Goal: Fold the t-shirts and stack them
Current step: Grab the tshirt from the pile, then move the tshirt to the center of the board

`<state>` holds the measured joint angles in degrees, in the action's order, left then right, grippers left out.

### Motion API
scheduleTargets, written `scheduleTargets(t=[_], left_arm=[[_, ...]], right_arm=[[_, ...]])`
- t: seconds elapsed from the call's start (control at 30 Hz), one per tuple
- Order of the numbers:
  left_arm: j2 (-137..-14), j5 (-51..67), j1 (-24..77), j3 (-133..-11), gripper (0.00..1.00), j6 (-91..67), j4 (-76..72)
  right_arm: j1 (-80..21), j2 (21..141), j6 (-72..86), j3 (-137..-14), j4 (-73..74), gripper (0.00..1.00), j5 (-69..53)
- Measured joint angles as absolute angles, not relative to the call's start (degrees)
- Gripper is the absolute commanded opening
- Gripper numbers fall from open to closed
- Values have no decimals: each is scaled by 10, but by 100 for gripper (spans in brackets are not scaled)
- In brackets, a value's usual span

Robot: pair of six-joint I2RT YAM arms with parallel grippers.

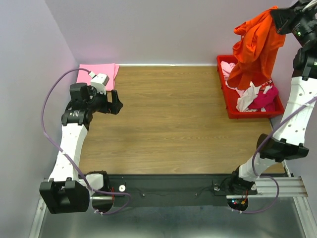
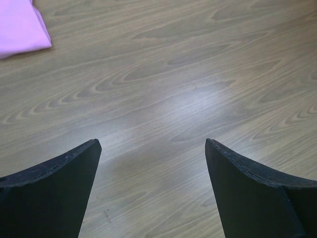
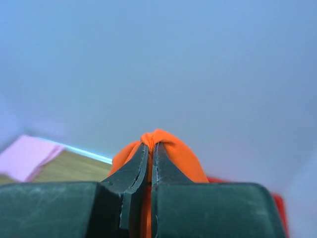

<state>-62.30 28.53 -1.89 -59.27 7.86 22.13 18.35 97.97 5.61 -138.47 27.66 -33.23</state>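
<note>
Folded t-shirt (image 1: 95, 70) lies in the far left corner of the worktop (image 1: 168, 124), and the left hand (image 1: 118, 103) hovers just in front of it. Far right, the crate (image 1: 222, 85) holds a heap of t-shirts (image 1: 258, 97). Above it, the hanging t-shirt (image 1: 255, 44) dangles from the right hand (image 1: 279, 19).

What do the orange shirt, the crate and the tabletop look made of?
Orange t-shirt: soft matte cloth; it hangs in limp folds from the shut right end effector. Red crate: probably plastic, given rigid thin walls and uniform colour. Table: wood-grain surface, possibly laminate, smooth with a faint sheen.
</note>
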Motion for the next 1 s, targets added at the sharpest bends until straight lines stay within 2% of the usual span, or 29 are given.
scheduleTargets(t=[0.17,0.27,0.3,0.33,0.37,0.4,0.5,0.63,0.87,1.0], left_arm=[[-625,320,-24,-637,99,72,227],[-625,343,-30,-660,99,69,230],[-625,347,-31,-664,99,69,230],[-625,353,-32,-667,99,68,230],[-625,359,-35,-670,99,66,230],[-626,365,-36,-670,99,65,230],[-633,375,-40,-672,99,63,236],[-653,381,-43,-680,99,68,249],[-667,409,-42,-679,98,110,256],[-677,413,-18,-655,87,157,253]], right_arm=[[171,908,133,-1302,171,0,-422],[134,859,154,-1199,128,1,-458],[112,848,155,-1160,117,8,-461],[91,835,154,-1118,114,43,-464],[54,825,152,-1063,111,64,-468],[13,821,142,-1009,113,100,-470],[-88,842,120,-919,140,100,-472],[-178,910,72,-883,233,100,-470],[-162,877,-25,-850,303,100,-370],[-155,830,-78,-772,334,94,-302]])
